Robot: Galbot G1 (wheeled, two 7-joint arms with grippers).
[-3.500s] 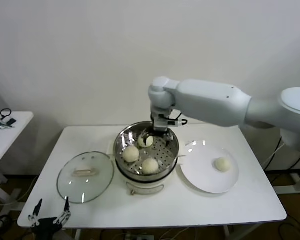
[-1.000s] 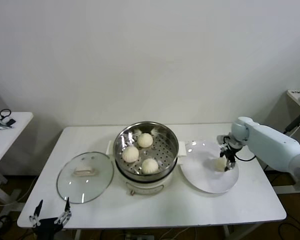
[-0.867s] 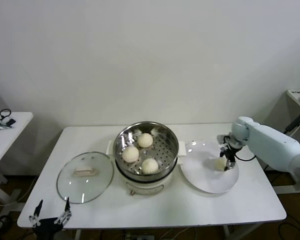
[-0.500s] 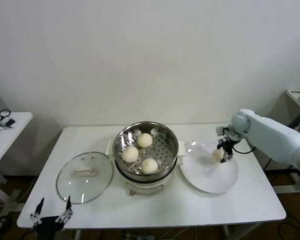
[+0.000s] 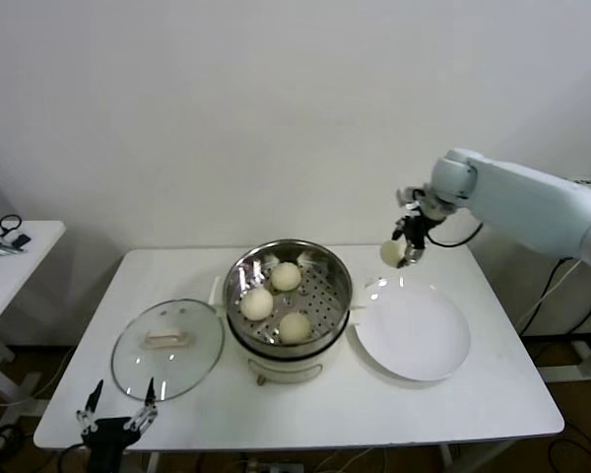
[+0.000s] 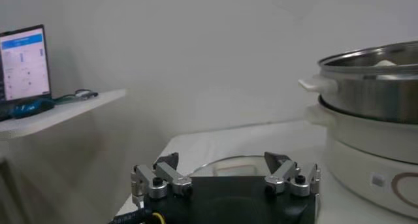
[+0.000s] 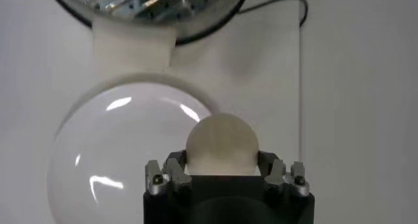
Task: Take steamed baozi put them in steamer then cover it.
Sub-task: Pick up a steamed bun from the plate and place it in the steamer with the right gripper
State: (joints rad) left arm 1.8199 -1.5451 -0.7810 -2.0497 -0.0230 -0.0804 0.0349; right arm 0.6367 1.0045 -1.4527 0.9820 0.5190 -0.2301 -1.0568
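Observation:
Three cream-white baozi (image 5: 276, 300) lie on the perforated tray of the shiny steamer (image 5: 333, 267) at the table's middle. A further baozi (image 5: 391, 253) hangs in the air above the table, between the steamer and the white plate (image 5: 414, 335); my right gripper (image 5: 402, 253) is shut on it. The right wrist view shows that baozi (image 7: 222, 144) between the jaws, high over the plate (image 7: 111, 153), with the steamer (image 7: 157, 3) beyond. The glass cover (image 5: 167, 347) lies flat left of the steamer. My left gripper (image 5: 115, 419) is open and idle at the table's front left corner.
A side table (image 5: 10, 261) with small tools stands at the far left. In the left wrist view a lit screen (image 6: 25, 63) sits on that side table, and the steamer's wall (image 6: 372, 81) rises close by. The white wall lies behind the table.
My right gripper lifted the last baozi off the plate and carried it up and left toward the steamer. The plate now lies bare. The left gripper shifted slightly.

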